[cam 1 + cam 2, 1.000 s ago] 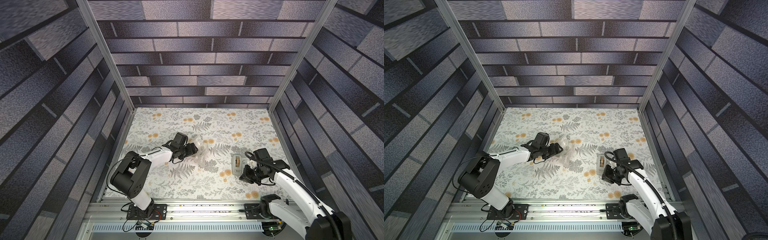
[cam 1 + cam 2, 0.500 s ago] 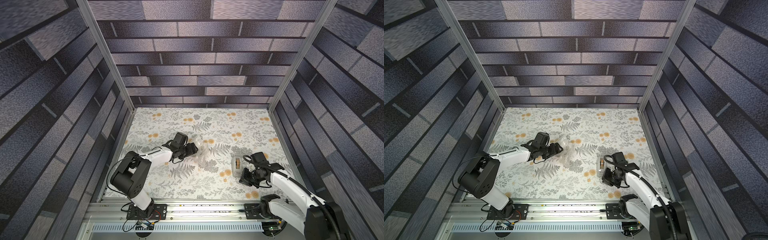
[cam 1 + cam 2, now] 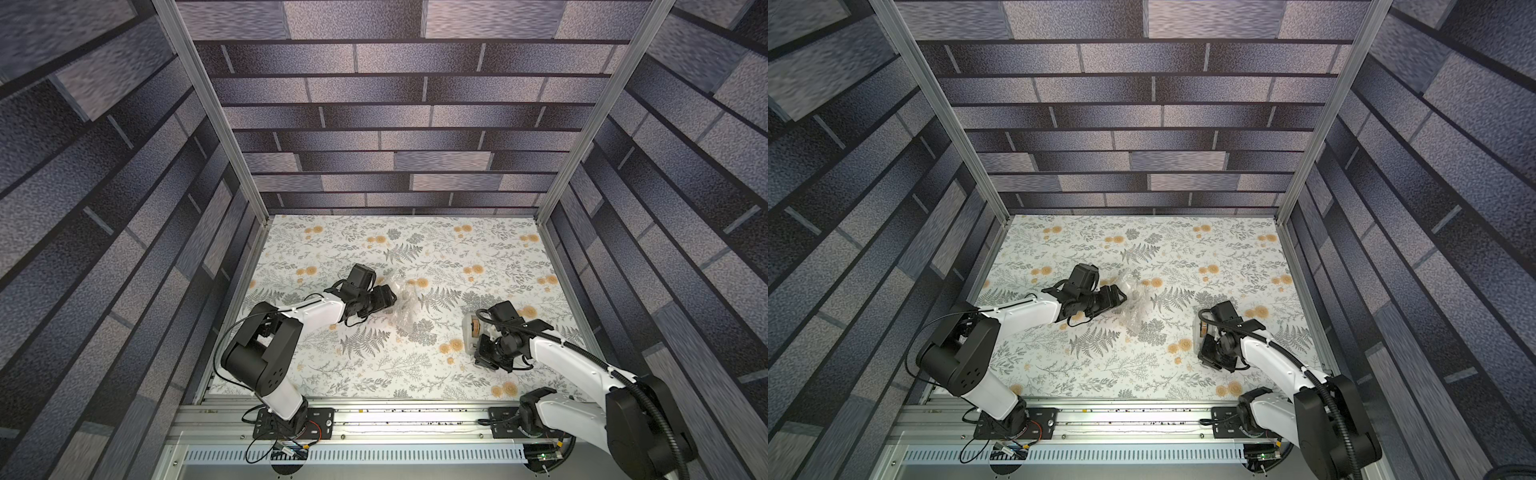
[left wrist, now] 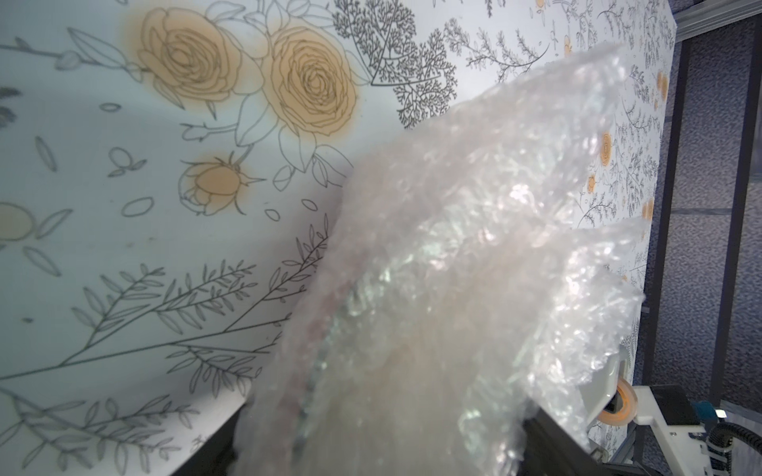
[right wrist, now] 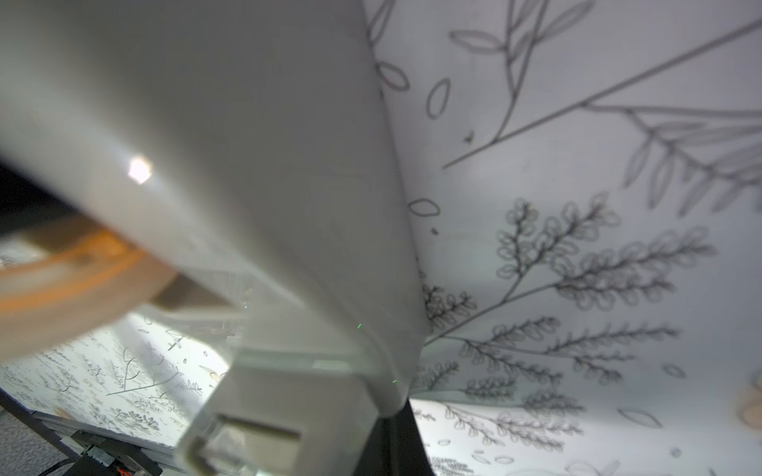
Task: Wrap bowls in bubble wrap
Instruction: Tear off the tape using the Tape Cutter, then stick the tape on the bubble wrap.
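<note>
On the table (image 3: 415,365), bubble wrap (image 3: 401,305) against left hand (image 3: 390,297); tape dispenser (image 3: 471,332) well right.

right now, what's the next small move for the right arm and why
Probably pull a piece of tape off the dispenser. The left hand clasps the crumpled wrap mid-table, while the right hand is at the dispenser apart from it, so tape cannot reach the loose folds yet.
</note>
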Controlling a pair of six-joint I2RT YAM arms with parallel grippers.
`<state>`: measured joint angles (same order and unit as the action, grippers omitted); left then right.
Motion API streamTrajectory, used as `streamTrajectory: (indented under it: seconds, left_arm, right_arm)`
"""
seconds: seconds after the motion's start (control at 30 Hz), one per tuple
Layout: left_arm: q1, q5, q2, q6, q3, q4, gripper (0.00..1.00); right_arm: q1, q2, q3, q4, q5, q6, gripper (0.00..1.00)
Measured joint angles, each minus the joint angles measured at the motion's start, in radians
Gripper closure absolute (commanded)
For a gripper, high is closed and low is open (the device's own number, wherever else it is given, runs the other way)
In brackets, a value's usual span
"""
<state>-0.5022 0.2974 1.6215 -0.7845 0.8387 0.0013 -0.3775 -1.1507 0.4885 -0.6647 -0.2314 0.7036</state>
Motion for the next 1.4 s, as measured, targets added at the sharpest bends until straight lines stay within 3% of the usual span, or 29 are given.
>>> streamTrajectory:
  seconds: [0.17, 0.33, 0.57, 0.87, 1.1, 1.4]
  left_arm:
    - [0.009, 0.017, 0.0, 0.0, -0.006, 0.02, 0.18]
    - [0.014, 0.022, 0.0, 0.0, -0.01, 0.024, 0.18]
    - [0.013, 0.022, 0.016, 0.0, -0.01, 0.044, 0.18]
    - [0.002, 0.019, 0.02, 0.002, -0.009, 0.039, 0.18]
    - [-0.01, 0.012, 0.02, 0.003, -0.007, 0.036, 0.18]
    - [-0.014, 0.009, 0.02, 0.004, -0.003, 0.032, 0.18]
  right_arm:
    - [-0.016, -0.006, 0.024, -0.032, 0.045, 0.006, 1.0]
    - [-0.016, 0.114, 0.166, -0.173, 0.088, -0.015, 1.0]
    - [-0.016, 0.128, 0.388, -0.215, -0.013, -0.13, 1.0]
    - [-0.023, -0.057, 0.457, -0.211, -0.272, -0.265, 1.0]
    - [-0.036, -0.206, 0.503, -0.214, -0.337, -0.321, 1.0]
    - [-0.059, -0.429, 0.714, -0.22, -0.386, -0.384, 1.0]
